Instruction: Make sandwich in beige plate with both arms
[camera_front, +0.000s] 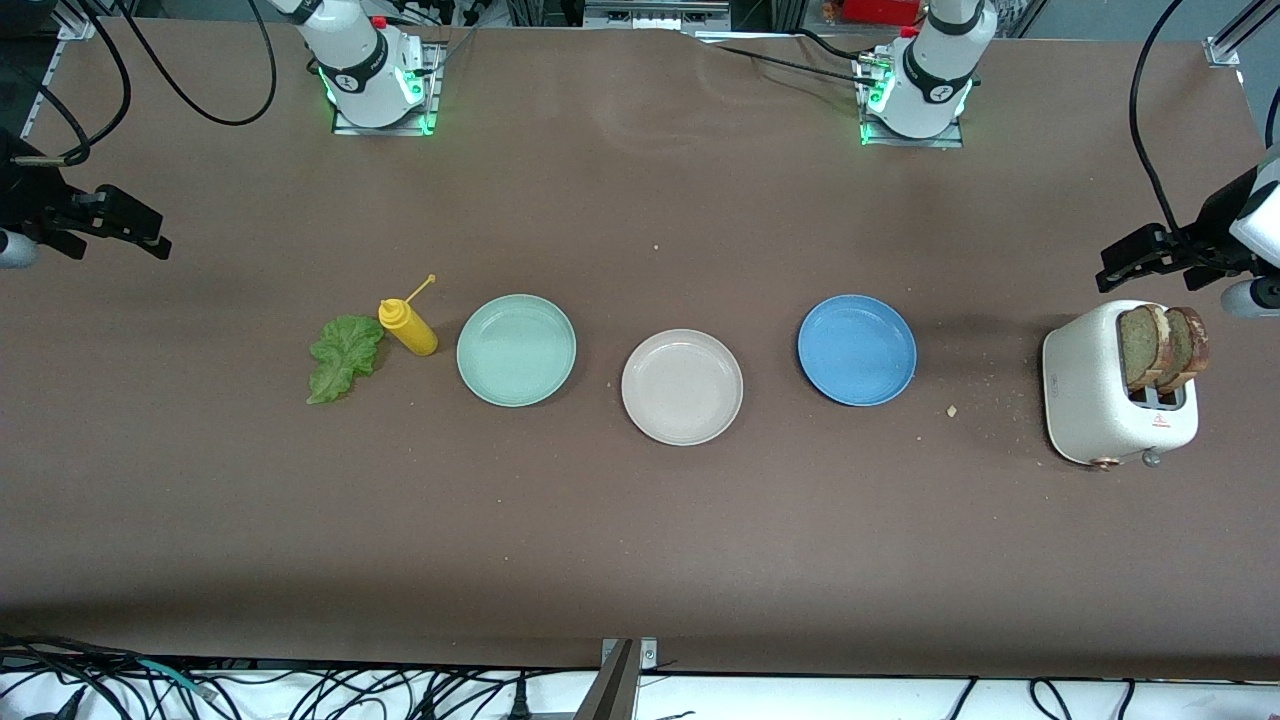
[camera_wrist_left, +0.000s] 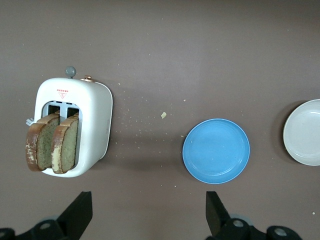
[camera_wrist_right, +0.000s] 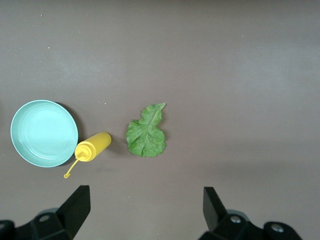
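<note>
The beige plate (camera_front: 682, 386) lies bare mid-table, its edge also showing in the left wrist view (camera_wrist_left: 305, 132). Two brown bread slices (camera_front: 1160, 345) (camera_wrist_left: 52, 147) stand upright in the slots of a white toaster (camera_front: 1100, 400) (camera_wrist_left: 92, 115) at the left arm's end. A green lettuce leaf (camera_front: 345, 357) (camera_wrist_right: 146, 135) lies flat toward the right arm's end. My left gripper (camera_front: 1130, 265) (camera_wrist_left: 149, 210) hangs open over bare table by the toaster, holding nothing. My right gripper (camera_front: 150, 235) (camera_wrist_right: 145, 207) hangs open over bare table near the lettuce, also holding nothing.
A yellow squeeze bottle (camera_front: 408, 326) (camera_wrist_right: 92, 147) lies beside the lettuce. The mint-green plate (camera_front: 516, 349) (camera_wrist_right: 44, 132) and the blue plate (camera_front: 857, 349) (camera_wrist_left: 216, 150) flank the beige plate. Crumbs dot the table between the blue plate and the toaster.
</note>
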